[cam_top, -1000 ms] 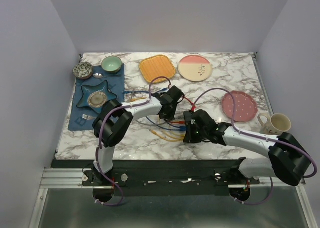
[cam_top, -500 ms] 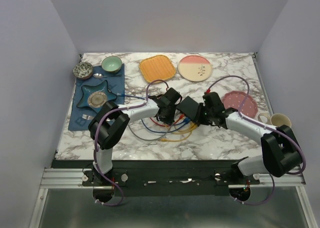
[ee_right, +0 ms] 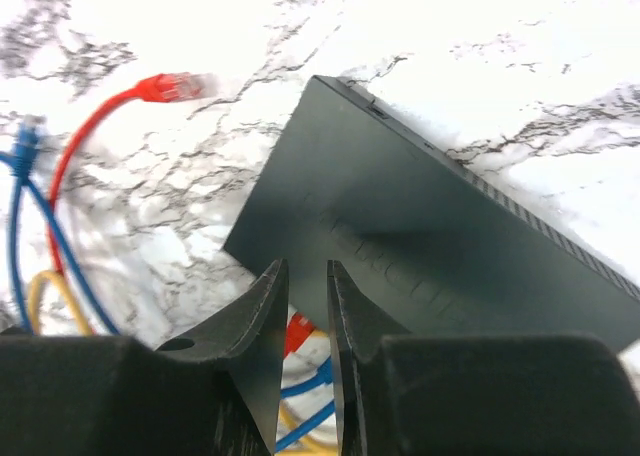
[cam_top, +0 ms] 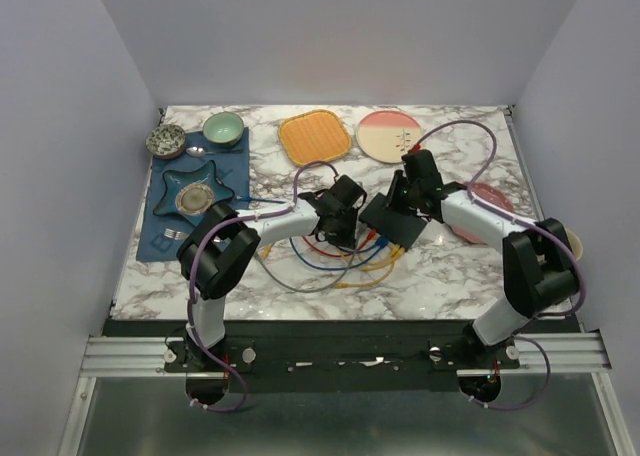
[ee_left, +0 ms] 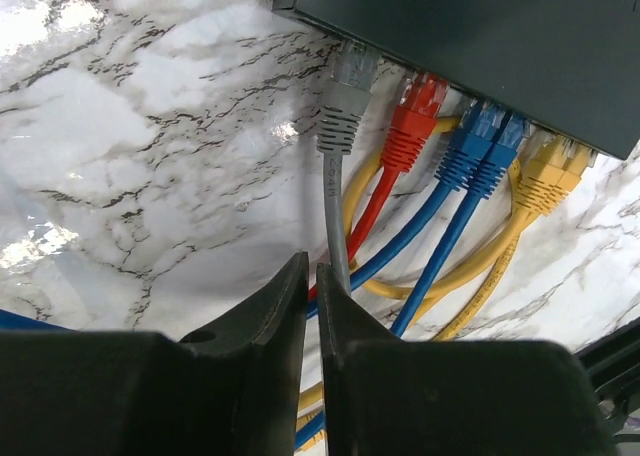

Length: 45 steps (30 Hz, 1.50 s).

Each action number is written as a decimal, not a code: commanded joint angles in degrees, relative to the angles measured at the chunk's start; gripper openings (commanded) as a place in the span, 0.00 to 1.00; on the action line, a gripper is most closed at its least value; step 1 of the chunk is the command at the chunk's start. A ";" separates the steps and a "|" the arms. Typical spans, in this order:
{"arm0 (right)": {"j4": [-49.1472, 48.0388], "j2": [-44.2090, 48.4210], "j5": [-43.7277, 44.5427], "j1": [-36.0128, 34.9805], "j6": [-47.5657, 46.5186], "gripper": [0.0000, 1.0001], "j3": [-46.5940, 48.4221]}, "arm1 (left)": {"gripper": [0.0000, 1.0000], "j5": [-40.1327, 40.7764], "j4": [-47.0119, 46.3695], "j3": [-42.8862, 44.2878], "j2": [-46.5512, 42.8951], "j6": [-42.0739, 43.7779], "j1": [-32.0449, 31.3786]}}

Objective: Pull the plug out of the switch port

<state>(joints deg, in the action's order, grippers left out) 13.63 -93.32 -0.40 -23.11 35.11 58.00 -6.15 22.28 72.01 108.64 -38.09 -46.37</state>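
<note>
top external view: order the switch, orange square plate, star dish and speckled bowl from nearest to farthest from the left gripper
From the left gripper:
1. switch, just to its right
2. orange square plate, behind it
3. star dish, far to its left
4. speckled bowl, far left corner

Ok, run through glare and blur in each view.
Top view: even light, no glare, cables small but sharp. Left wrist: glare whitens the marble at upper left; the plugs are crisp, the fingers dark. Right wrist: marble blown out white, the loose red plug smeared, the switch clear.
</note>
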 commanded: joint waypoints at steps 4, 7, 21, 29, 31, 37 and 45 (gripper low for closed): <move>1.57 18.07 2.78 0.35 -0.31 0.33 -10.76 | 0.28 5.71 -2.24 0.15 -4.65 -4.45 2.59; 1.58 23.52 1.12 0.26 1.71 0.33 -18.32 | 0.34 8.96 -2.94 -1.34 -6.59 -5.59 4.44; -1.06 21.61 -1.44 0.26 3.73 0.29 -27.15 | 0.38 3.52 -4.35 -2.22 -2.29 -7.18 7.35; -5.63 9.13 -2.85 0.26 5.23 0.29 -21.46 | 0.33 -4.74 -8.65 -5.56 -0.80 -6.83 5.85; -5.63 5.44 -3.11 0.26 5.05 0.29 -18.46 | 0.32 -7.01 -10.67 -7.23 -1.15 -7.26 5.85; -4.23 -1.94 -3.72 0.26 5.05 0.31 -6.95 | 0.30 -11.60 -15.85 -11.27 -1.59 -8.93 5.59; -4.05 -5.39 -6.28 0.26 5.41 0.40 -0.96 | 0.29 -11.97 -18.60 -12.68 -2.29 -9.38 4.53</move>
<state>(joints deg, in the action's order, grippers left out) 12.47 -98.02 -4.97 -22.28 39.46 54.68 -14.24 4.08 60.40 106.80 -46.76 -39.72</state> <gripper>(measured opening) 0.375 0.293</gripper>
